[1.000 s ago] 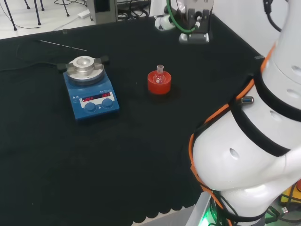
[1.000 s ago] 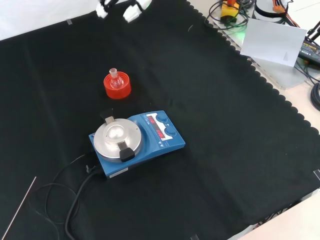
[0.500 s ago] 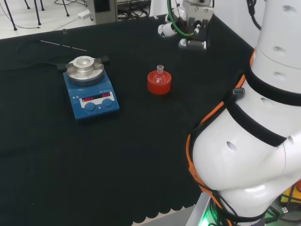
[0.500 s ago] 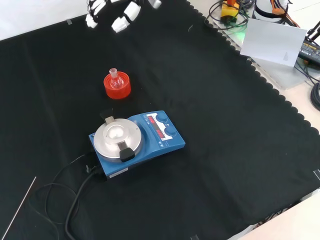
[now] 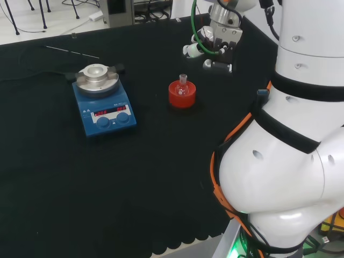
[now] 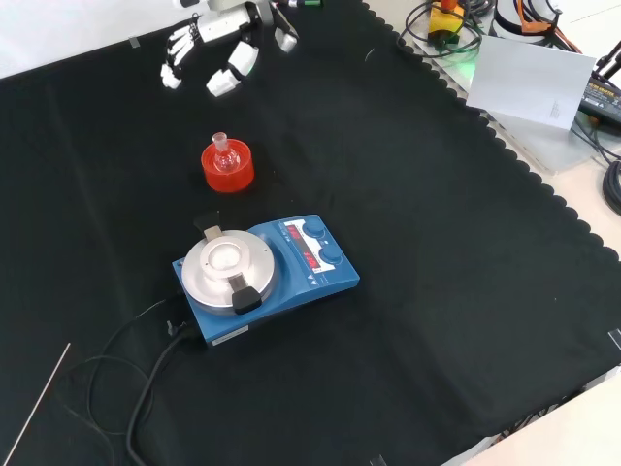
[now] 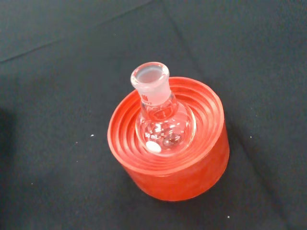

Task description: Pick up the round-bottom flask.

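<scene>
One small round-bottom flask (image 7: 161,117) of clear glass sits upright in a red ribbed stand (image 7: 169,163) near the middle of the tabletop (image 6: 466,252), just beyond the blue hotplate (image 6: 264,275) in the front view. It looks light, slick and breakable; the short neck with its thick rim seems the safest place to pinch. The robot hand (image 6: 221,49) hovers beyond it, fingers spread and relaxed, holding nothing.

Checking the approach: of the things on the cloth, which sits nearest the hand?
The round-bottom flask in its red ribbed stand, just below the hand in the front view; the blue hotplate lies farther.
</scene>
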